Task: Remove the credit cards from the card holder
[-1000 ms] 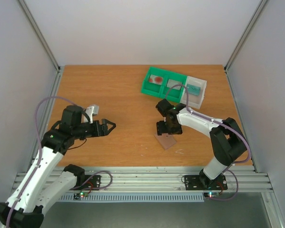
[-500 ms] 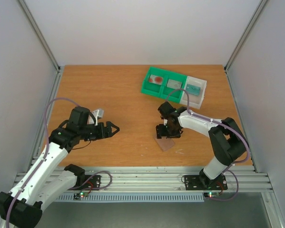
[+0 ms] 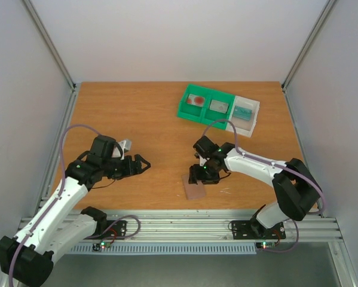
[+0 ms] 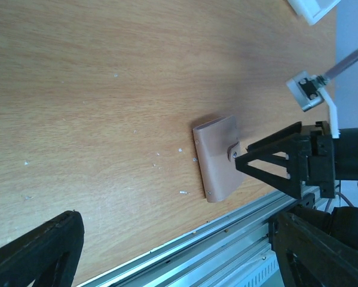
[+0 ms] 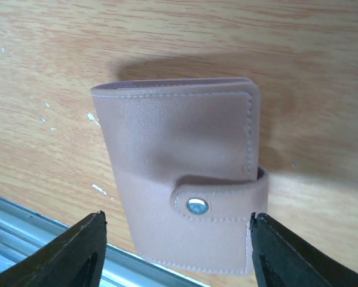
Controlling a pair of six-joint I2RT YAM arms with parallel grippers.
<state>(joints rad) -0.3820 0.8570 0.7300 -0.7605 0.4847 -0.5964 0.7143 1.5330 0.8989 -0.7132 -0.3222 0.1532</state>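
The card holder (image 5: 184, 173) is snapped shut, its inside hidden; from above, the right pincer (image 3: 201, 179) covers its far end; what lies in the tray (image 3: 202, 118) is too small to tell

card holder (image 3: 194, 188) shifted nearer (leftward too), right tool (image 3: 201, 177) following

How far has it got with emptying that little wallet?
Hard to say: three cards lie in the tray, though whether they came from the card holder cannot be told. In hand: the right gripper is over the card holder, jaws open either side of it. Left: the holder is shut, snap strap fastened, so any cards inside are yet to come out. The left gripper hangs open, apart.
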